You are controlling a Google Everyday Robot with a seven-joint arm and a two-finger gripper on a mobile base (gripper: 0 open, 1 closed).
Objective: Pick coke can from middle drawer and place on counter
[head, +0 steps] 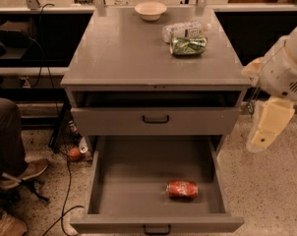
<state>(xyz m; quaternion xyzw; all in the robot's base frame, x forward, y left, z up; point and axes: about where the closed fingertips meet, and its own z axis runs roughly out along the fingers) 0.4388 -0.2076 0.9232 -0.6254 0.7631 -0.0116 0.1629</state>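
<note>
The coke can (pixel 183 189) lies on its side in the open middle drawer (pixel 133 181), towards the front right of the tray. The drawer is pulled far out and its black handle (pixel 157 228) shows at the bottom edge. The counter (pixel 124 53) is the grey top of the cabinet above. My gripper (pixel 263 132) hangs at the right of the cabinet, outside it, level with the upper drawer front and well above and to the right of the can. It holds nothing that I can see.
On the counter's far right lie a green can (pixel 188 45) and a clear plastic bottle (pixel 184 31); a white bowl (pixel 150 10) stands at the back. The upper drawer front (pixel 156 119) is slightly ajar. A person's leg (pixel 6 141) and cables are on the floor at the left.
</note>
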